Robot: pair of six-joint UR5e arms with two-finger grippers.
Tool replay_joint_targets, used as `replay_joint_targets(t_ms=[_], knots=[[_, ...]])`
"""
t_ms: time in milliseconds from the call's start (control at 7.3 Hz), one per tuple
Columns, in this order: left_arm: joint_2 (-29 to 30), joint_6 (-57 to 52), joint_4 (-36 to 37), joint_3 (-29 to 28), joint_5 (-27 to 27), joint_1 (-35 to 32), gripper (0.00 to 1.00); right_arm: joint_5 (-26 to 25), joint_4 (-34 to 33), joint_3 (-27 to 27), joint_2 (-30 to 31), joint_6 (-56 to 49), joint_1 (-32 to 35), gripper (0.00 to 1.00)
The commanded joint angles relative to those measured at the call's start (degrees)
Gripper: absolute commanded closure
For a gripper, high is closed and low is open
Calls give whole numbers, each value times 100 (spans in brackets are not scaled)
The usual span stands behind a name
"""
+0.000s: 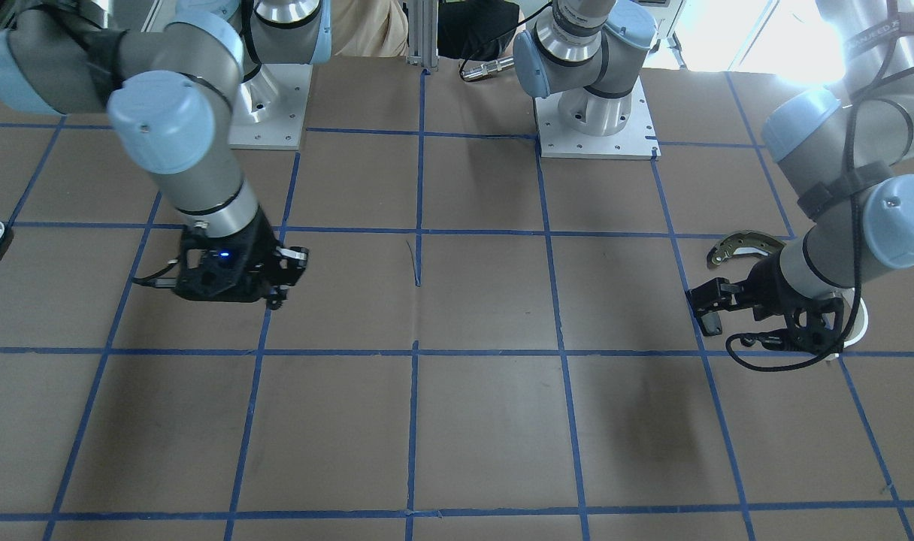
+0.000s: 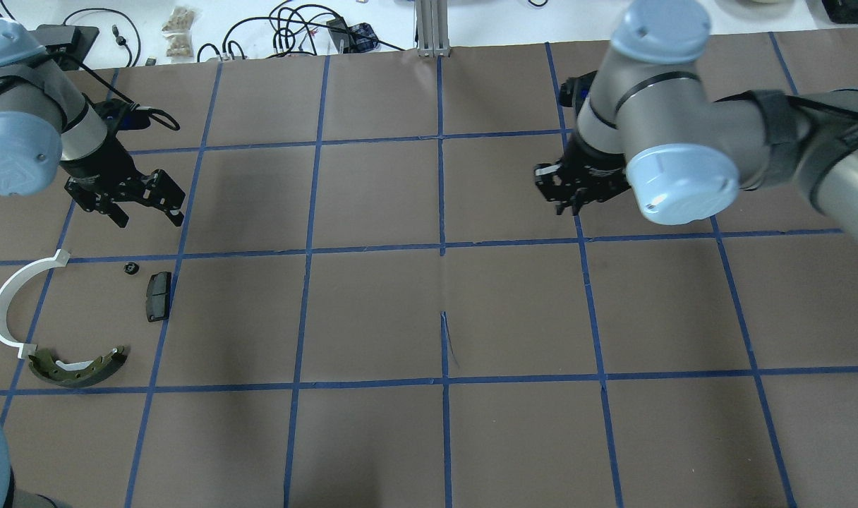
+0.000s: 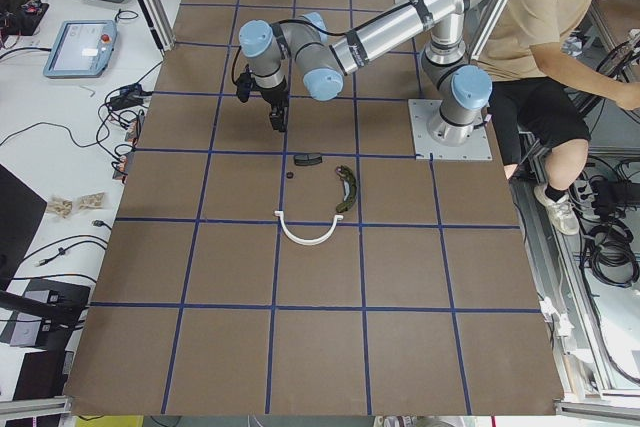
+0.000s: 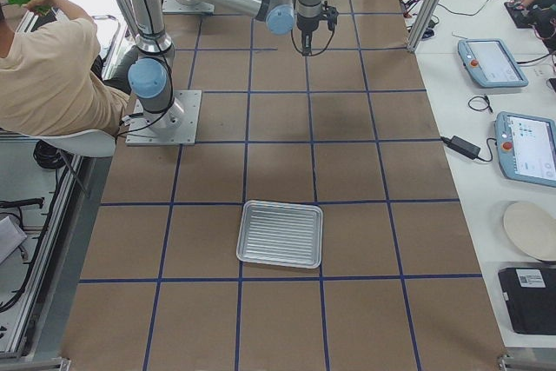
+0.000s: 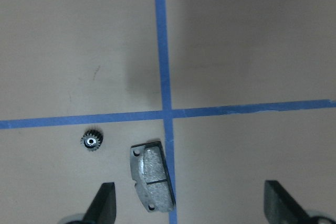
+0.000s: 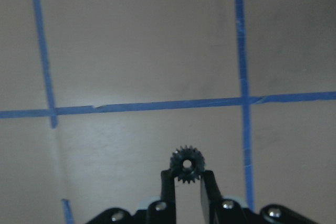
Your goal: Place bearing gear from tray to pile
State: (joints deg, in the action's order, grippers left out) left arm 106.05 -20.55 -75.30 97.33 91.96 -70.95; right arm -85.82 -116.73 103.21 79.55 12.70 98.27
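My right gripper (image 6: 187,176) is shut on a small black bearing gear (image 6: 186,161) and holds it above bare table near the middle; it shows in the overhead view (image 2: 573,203). The silver tray (image 4: 280,234) lies far off at the table's right end, nothing in it. The pile is at the left: an olive brake shoe (image 2: 80,367), a white arc (image 2: 9,303), a black pad (image 2: 159,296) and another small gear (image 2: 129,267). My left gripper (image 2: 143,212) is open and empty, hovering just beyond the pad (image 5: 152,179) and that gear (image 5: 92,141).
Blue tape lines grid the brown table. The two arm bases (image 1: 596,113) stand at the robot's edge. A seated person (image 3: 555,37) is beside the bases. Cables and tablets (image 4: 495,62) lie on the white bench past the far edge.
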Motion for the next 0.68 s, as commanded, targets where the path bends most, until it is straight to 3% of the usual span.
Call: replay_joint_targets(t_ms=[0,274,548], knots=[[-119,376,-37,-47,49,-531,0,292,-769,-29,-394,1275,1069,80],[-146,908,-29,-47,340,-630,0,251,-1124,-47,-659,1279,1256,76],[-234,1218,-72,40,296,-648,0,162,-1124,-73,-642,1366,1256,0]])
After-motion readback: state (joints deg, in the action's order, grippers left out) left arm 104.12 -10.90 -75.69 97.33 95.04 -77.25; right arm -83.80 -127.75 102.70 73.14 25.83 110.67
